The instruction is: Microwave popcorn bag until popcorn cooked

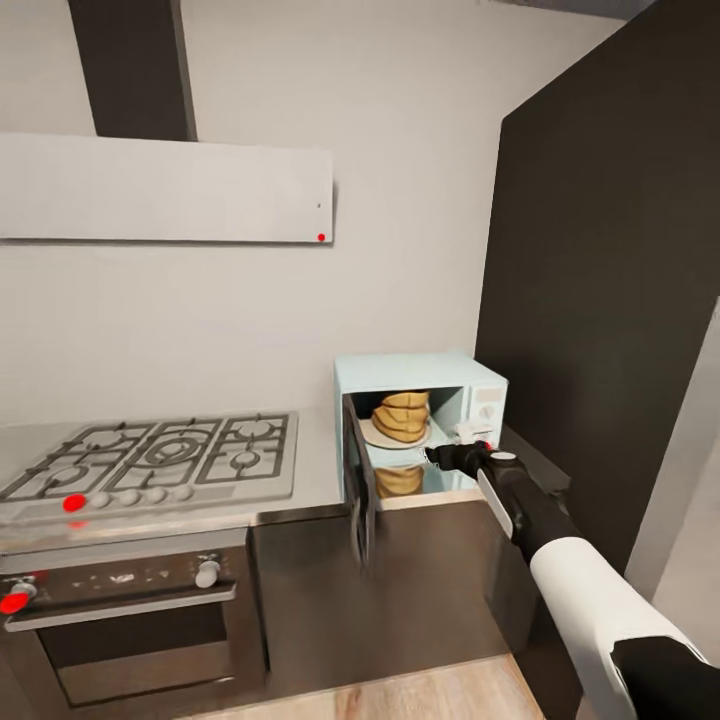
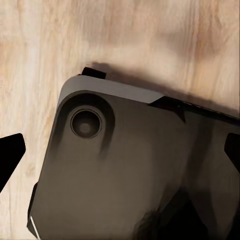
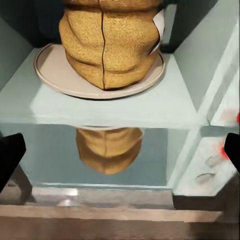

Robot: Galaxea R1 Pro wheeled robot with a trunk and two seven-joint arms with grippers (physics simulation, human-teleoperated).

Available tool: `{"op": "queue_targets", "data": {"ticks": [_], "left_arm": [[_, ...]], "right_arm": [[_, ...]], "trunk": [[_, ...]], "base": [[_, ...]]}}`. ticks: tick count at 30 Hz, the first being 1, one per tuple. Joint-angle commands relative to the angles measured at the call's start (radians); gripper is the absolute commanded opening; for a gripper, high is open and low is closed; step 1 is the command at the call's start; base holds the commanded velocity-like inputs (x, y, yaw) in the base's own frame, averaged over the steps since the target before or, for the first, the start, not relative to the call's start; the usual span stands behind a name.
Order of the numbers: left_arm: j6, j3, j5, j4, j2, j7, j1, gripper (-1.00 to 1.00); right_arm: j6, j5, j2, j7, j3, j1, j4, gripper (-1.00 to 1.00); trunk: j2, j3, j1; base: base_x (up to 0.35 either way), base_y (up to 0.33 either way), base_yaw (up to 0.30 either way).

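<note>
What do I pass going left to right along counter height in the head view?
Gas hob → bare stretch of countertop → open microwave door → popcorn bag on the turntable plate inside the microwave → right gripper at the opening → dark tall cabinet.

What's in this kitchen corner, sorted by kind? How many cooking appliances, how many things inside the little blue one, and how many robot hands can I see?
Cooking appliances: 3 – microwave, gas hob, oven
Extractor hoods: 1 – hood
Things inside the microwave: 2 – popcorn bag standing on the turntable plate
Robot hands: 1 – right gripper
Total: 7
</note>
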Motion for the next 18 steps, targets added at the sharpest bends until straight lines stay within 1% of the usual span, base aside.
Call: {"op": "queue_targets", "data": {"ticks": [1, 4, 15, 16, 18], "left_arm": [[-0.002, 0.002, 0.004, 0.000, 0.000, 0.001, 0.000, 1.00], [-0.002, 0.002, 0.004, 0.000, -0.001, 0.001, 0.000, 1.00], [-0.002, 0.000, 0.004, -0.002, 0.001, 0.001, 0.000, 1.00], [-0.002, 0.000, 0.004, -0.002, 0.002, 0.001, 0.000, 1.00], [-0.002, -0.001, 0.004, -0.003, 0.002, 0.001, 0.000, 1.00]], "right_arm": [[0.004, -0.003, 0.001, -0.038, 0.003, -0.001, 0.000, 1.00], [0.003, -0.005, 0.000, -0.071, 0.002, -0.001, 0.004, 1.00], [0.014, 0.003, -0.010, -0.080, 0.002, -0.001, 0.024, 1.00], [0.015, 0.003, -0.013, -0.080, 0.002, 0.001, 0.034, 1.00], [0.012, 0.003, -0.042, -0.078, 0.003, 0.007, 0.098, 1.00]], "trunk": [[-0.001, -0.001, -0.001], [-0.001, -0.001, -0.001], [-0.001, -0.001, -0.001], [-0.001, -0.001, -0.001], [-0.001, -0.001, -0.001]], "base": [[-0.344, 0.000, 0.000], [-0.344, 0.000, 0.000], [-0.343, 0.000, 0.000], [-0.321, 0.000, 0.000], [-0.283, 0.000, 0.000]]}}
